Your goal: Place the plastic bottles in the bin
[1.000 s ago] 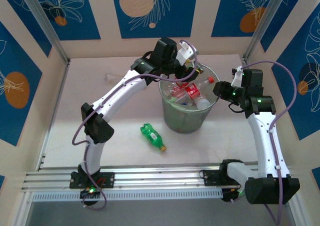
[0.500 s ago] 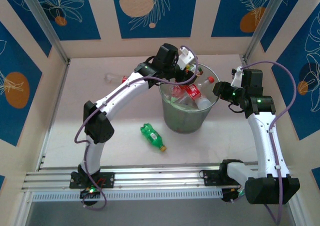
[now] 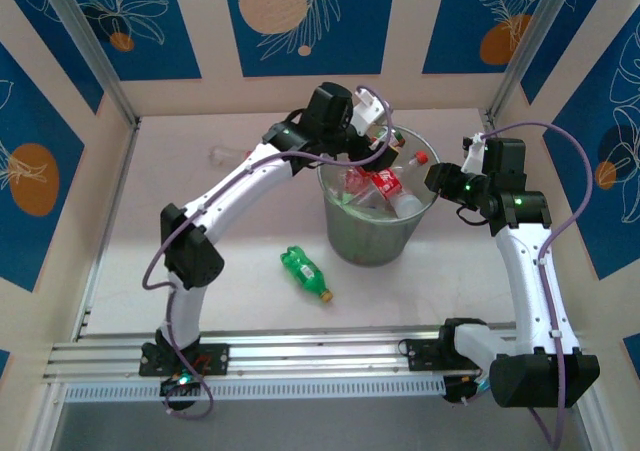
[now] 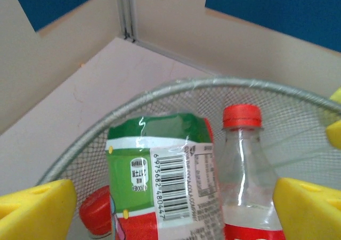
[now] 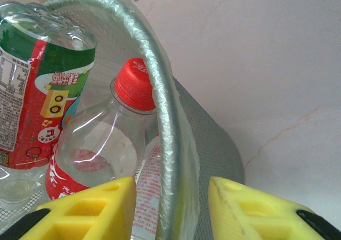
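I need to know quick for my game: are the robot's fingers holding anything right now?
Left gripper: open, holding nothing, above the bottles in the bin.
Right gripper: open, fingers either side of the bin's rim, not squeezing.

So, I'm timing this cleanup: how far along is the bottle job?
Mostly done: several bottles sit in the bin. In hand: nothing; the left end effector hangs open over it, and the right end effector straddles its rim. Left: the green bottle on the table, and what looks like a clear bottle farther back on the left.
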Motion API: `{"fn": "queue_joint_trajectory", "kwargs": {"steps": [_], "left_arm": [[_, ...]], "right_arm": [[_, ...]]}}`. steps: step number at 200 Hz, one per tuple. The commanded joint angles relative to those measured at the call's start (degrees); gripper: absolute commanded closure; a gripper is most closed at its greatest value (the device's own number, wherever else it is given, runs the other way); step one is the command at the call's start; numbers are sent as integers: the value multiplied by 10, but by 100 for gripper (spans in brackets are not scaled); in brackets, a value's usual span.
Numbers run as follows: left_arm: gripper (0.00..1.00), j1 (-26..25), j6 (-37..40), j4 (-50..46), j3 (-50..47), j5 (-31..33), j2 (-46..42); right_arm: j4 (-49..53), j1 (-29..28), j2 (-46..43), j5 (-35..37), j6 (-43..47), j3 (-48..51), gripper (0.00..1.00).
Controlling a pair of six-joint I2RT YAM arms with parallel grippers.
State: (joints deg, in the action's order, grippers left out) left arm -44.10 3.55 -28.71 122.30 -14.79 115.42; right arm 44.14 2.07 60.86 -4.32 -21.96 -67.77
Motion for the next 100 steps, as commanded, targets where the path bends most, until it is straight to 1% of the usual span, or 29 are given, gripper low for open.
{"fn": "queue_joint_trajectory", "kwargs": {"steps": [1, 14, 32, 49, 73, 91, 100], "left_arm": [[4, 6, 17, 2, 18, 25, -66], [4, 11, 17, -11, 5, 43, -86], [4, 23, 10, -14, -41, 69, -124], [4, 43, -18, -22, -95, 89, -160], [5, 71, -72, -7, -221, 107, -237], [5, 75, -103, -21, -320, 150, -306], [6, 76, -133, -37, -368, 174, -342]], "right_arm": [[-5, 0, -5, -15, -2, -8, 58], [-5, 0, -4, -16, -2, -9, 58], [-5, -2, -5, -17, -4, -11, 58], [-5, -4, -5, -15, -4, -12, 58], [-2, -4, -6, -11, -3, -13, 58], [2, -4, -8, -5, 1, -14, 57], [5, -4, -8, -1, 4, -16, 56]]}}
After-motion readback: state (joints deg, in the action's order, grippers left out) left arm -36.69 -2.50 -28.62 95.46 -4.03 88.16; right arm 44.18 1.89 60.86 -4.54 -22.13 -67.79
